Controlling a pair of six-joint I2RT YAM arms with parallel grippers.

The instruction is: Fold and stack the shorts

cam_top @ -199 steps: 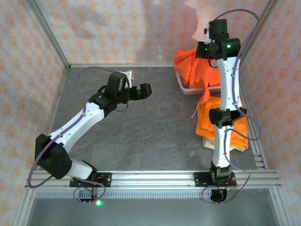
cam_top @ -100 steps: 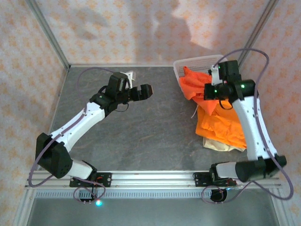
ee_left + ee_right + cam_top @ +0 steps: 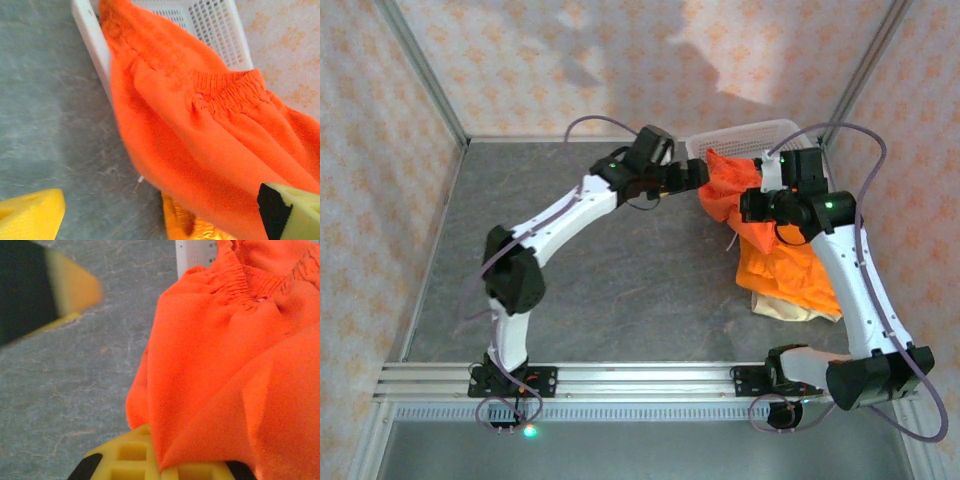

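1. The shorts (image 3: 728, 190), bright orange, hang half out of the basket (image 3: 745, 130) at the far right of the desk (image 3: 620, 270). One end lies over the rim and the rest droops toward the near side.
2. The right tool (image 3: 752, 205) is clamped on a fold of them. Its wrist view shows cloth pinched at the pads and spilling out above.
3. The left tool (image 3: 696, 175) hovers just beside the shorts' left edge, spread wide and holding nothing.
4. The cloth looks light, limp and knitted, so it likely sags and bunches from any single hold. It is not fragile and should grip well on foam pads, though it may drag on the basket's rim.
5. The best hold is probably the waistband (image 3: 235, 90), which is ribbed, thicker and easy to pinch. Taking a corner away from the right tool would let the two pull it flat. A mid-leg grab risks catching several layers.
6. A folded orange pair (image 3: 790, 275) lies on a beige pair (image 3: 775, 305) near the right arm, touching the hanging shorts. Dragging them could disturb it.
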